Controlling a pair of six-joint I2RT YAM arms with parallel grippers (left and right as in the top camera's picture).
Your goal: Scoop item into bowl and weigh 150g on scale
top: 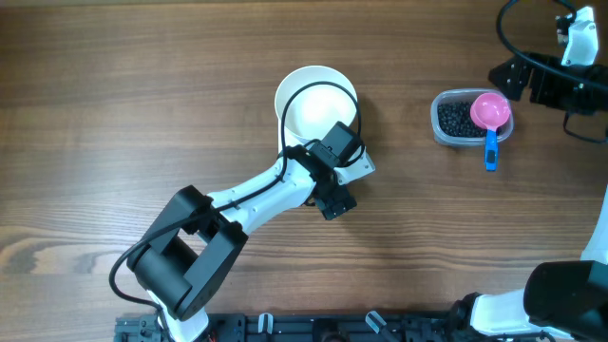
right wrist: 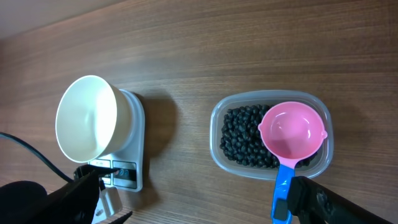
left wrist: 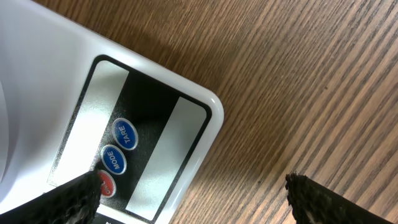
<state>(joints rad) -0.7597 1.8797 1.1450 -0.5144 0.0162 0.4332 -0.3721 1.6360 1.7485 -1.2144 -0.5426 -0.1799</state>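
The white bowl [top: 316,100] stands empty on the white scale [left wrist: 62,74], seen also in the right wrist view as bowl [right wrist: 87,118] and scale [right wrist: 134,146]. My left gripper [top: 342,182] hangs open low over the scale's front corner. One of its fingers [left wrist: 68,202] is over the red button [left wrist: 107,184] and the other is over bare wood. The item, small black beans [right wrist: 239,140], lies in a clear tub [top: 445,123] with a pink scoop [top: 491,112] resting on top, its blue handle pointing to the near side. My right gripper [right wrist: 199,202] is open and empty, high at the far right.
The scale's front panel carries TARE [left wrist: 126,134] and MODE [left wrist: 114,160] buttons beside its display. The left arm lies across the table from the near left. Black cables hang around the right arm [top: 570,57] at the far right corner.
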